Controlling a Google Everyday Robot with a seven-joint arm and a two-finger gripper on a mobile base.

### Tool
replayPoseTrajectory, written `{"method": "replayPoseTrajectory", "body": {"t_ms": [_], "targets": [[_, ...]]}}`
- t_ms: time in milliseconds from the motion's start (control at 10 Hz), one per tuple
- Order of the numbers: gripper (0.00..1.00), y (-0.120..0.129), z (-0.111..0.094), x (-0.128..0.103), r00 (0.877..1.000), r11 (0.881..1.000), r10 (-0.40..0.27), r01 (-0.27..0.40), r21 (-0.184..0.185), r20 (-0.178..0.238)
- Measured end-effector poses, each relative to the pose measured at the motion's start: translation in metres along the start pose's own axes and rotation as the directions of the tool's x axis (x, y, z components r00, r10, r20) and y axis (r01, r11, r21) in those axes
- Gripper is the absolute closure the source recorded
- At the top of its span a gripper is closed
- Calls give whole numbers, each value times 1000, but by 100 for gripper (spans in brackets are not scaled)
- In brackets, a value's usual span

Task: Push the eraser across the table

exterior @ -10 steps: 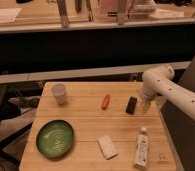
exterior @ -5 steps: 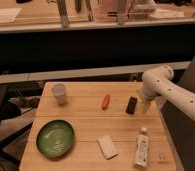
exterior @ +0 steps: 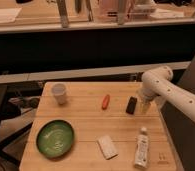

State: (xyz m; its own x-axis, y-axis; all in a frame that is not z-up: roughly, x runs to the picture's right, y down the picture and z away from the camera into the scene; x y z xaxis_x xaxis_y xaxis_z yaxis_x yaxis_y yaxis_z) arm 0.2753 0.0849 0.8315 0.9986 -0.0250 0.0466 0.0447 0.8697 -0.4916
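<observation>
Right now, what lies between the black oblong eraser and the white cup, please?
Camera view: the orange carrot-shaped piece; the tool hangs close beside the black eraser.

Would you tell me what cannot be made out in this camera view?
In the camera view:
- Arm: cut off by the right edge.
- Tube: its print is too small to read.
- Cup: its inside is hidden by its own wall.
</observation>
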Motion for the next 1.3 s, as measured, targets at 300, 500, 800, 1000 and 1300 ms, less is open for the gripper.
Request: {"method": "replayPoseTrajectory", "body": {"t_ms": [300, 500, 800, 1000, 1300], "targets": [[23, 0, 3, 1, 1000, 1000, -1, 1, 1, -3], [24, 0, 5, 1, 1000, 1000, 0, 0, 2, -3], [33, 0, 7, 2, 1000, 1000, -1, 1, 4, -8], [38, 0, 10, 2, 1000, 1000, 1, -1, 6, -9], [49, 0, 14, 3, 1000, 1000, 1, -1, 8, -13]]}}
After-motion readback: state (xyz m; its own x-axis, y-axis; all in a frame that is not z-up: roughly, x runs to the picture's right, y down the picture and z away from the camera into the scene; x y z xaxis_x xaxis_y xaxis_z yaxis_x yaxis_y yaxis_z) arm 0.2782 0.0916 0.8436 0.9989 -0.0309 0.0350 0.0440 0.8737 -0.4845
